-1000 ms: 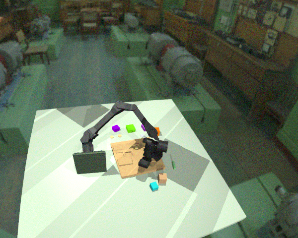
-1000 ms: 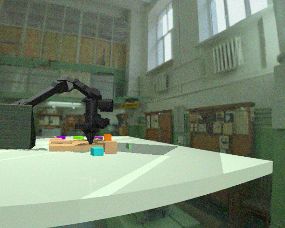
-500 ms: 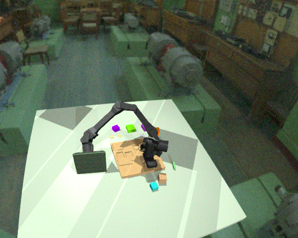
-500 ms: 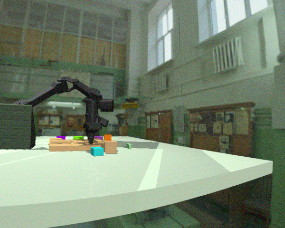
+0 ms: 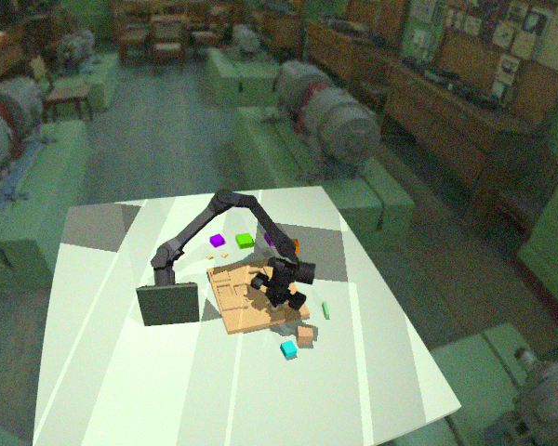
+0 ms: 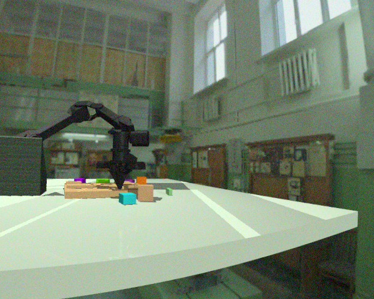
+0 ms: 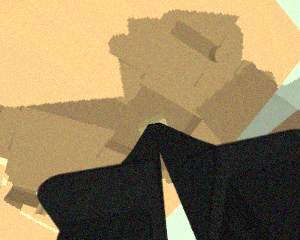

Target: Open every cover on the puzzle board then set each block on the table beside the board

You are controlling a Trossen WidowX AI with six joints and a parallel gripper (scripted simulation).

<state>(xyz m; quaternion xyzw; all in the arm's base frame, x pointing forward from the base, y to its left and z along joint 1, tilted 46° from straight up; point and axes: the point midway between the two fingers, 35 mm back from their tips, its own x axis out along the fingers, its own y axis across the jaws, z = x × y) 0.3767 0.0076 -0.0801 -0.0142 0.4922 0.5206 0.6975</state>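
Note:
The wooden puzzle board (image 5: 235,321) (image 6: 84,194) (image 7: 40,50) lies on the table. My gripper (image 5: 275,305) (image 6: 119,188) (image 7: 156,125) is shut and empty, pointing down, its tips low at the board's right part. The wrist view shows a raised bar (image 7: 195,41) and a shaded recess just beyond the tips, with a small pale patch in it. Whether that is a block, and how the covers there stand, I cannot tell. Off the board lie purple (image 5: 216,240), green (image 5: 244,241), second purple (image 5: 269,239), orange (image 6: 141,180), tan (image 5: 304,334) (image 6: 145,193) and cyan (image 5: 288,349) (image 6: 127,198) blocks.
A thin pale green piece (image 5: 325,309) (image 6: 169,191) lies right of the board. Two small tan pieces (image 5: 209,256) (image 5: 224,255) lie behind it. A dark box (image 5: 167,305) (image 6: 14,166) stands at the arm's base. The forearm passes above the back right blocks.

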